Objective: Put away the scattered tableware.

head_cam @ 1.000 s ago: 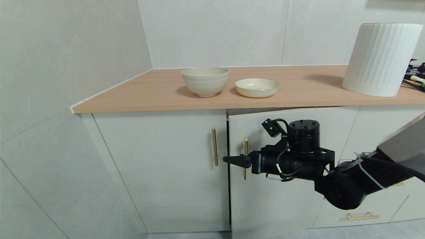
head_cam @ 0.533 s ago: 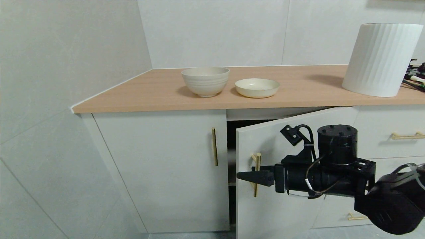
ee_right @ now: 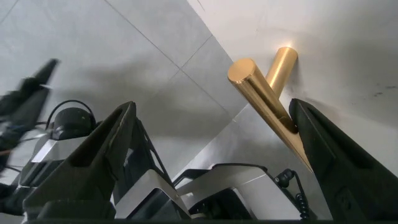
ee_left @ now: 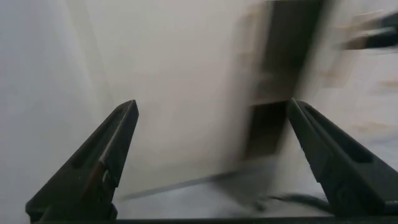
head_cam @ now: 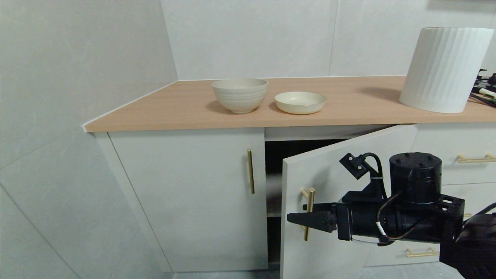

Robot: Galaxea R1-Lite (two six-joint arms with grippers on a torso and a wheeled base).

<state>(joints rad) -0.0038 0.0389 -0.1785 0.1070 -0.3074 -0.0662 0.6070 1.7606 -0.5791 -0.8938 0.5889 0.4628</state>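
A deep ribbed cream bowl and a shallow cream dish stand side by side on the wooden countertop. Below them the right cabinet door hangs partly open, showing a dark interior. My right gripper is at that door's gold handle. In the right wrist view the handle lies between the spread fingers of the open right gripper, close against one finger. My left gripper is open and holds nothing, facing the cabinet front low near the floor.
A tall white ribbed cylinder stands on the counter at the right, with dark utensils beyond it. The left cabinet door is closed, with a gold handle. Drawers with gold pulls lie right of the open door.
The right cabinet door has swung further open, from nearly closed to a wide gap. My right gripper moved right and outward together with the handle.
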